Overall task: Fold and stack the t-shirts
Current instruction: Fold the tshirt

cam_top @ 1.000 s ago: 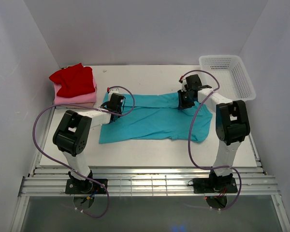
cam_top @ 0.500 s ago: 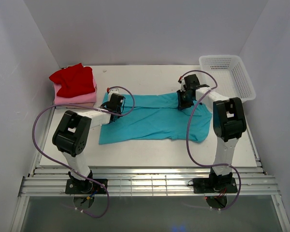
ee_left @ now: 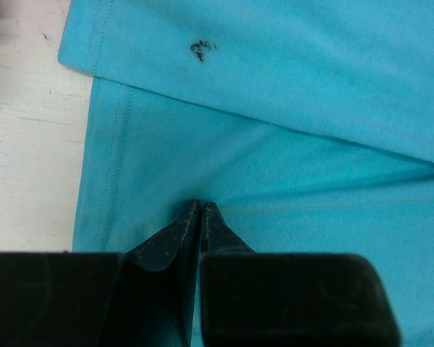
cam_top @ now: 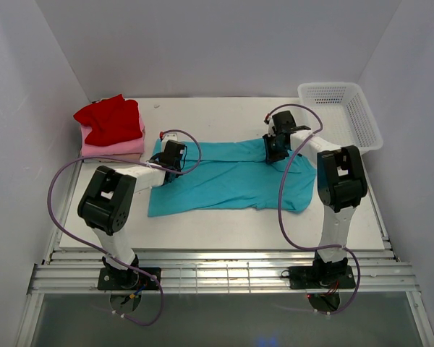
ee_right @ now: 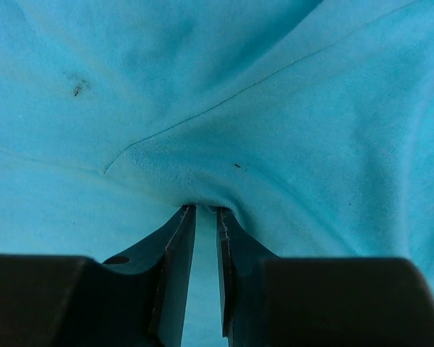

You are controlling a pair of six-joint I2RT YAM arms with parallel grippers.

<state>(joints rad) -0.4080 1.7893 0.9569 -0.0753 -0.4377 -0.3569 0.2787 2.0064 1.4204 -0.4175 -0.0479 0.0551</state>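
Teal shirt (cam_top: pixel 231 181) lies spread flat, left of the basket (cam_top: pixel 362 116). Expect light, limp cloth that sags and slides; grasp at hems or seams. Both claws grip it: left gripper (ee_left: pixel 202 206) jaws together, right gripper (ee_right: pixel 201 210) pinching a fold.

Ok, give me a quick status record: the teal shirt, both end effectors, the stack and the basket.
teal shirt: spread on the table, one layer folded over along its far edge
left end effector: shut, pinching the shirt near its left end
right end effector: nearly shut, shirt cloth gathered between the tips, near the far right end
stack: red shirt on top of pink shirt, far-left corner
basket: white mesh, far-right corner, apart from the teal shirt
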